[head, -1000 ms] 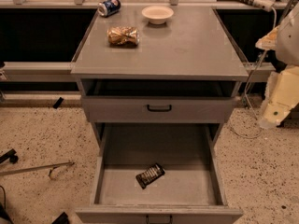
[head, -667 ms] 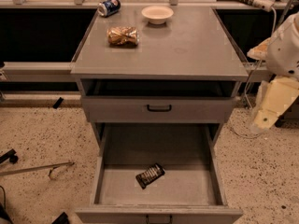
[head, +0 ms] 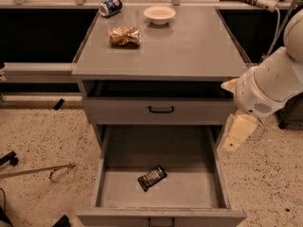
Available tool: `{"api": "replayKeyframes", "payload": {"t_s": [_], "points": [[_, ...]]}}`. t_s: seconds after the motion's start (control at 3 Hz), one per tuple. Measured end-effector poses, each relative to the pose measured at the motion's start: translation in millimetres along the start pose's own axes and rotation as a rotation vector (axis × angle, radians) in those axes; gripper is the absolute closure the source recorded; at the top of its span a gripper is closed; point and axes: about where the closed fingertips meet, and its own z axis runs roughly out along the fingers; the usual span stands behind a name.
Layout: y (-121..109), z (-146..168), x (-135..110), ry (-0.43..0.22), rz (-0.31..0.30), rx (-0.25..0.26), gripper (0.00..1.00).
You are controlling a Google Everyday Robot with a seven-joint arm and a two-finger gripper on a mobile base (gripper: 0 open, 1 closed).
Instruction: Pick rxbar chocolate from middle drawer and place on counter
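The rxbar chocolate, a small black bar with white lettering, lies slanted on the floor of the open middle drawer, near its front centre. The drawer is pulled far out under the grey counter. My gripper hangs from the white arm at the right, just outside the drawer's right wall, above the floor and well to the right of and higher than the bar. It holds nothing that I can see.
On the counter's far side lie a gold-brown snack bag, a blue soda can on its side and a white bowl. A shallower drawer with a black handle sits above the open one. A metal rod lies on the speckled floor at the left.
The arm and gripper have moved left and down, from beside the cabinet toward the right edge of the open drawer. The bar and the drawer have not moved.
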Motion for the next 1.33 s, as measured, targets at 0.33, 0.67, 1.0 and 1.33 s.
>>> {"api": "replayKeyframes", "payload": {"t_s": [0.33,0.67,1.0,1.33], "points": [[0.0,0.0,0.0,0.000,0.000,0.000,0.00],[11.6,33.2,-11.7,-0.017,-0.001,-0.009,0.00],[44.3,116.1,-40.6,-0.057,-0.017,-0.063,0.00],[70.7,188.4,-65.6,-0.109,-0.059,-0.093,0.00]]}}
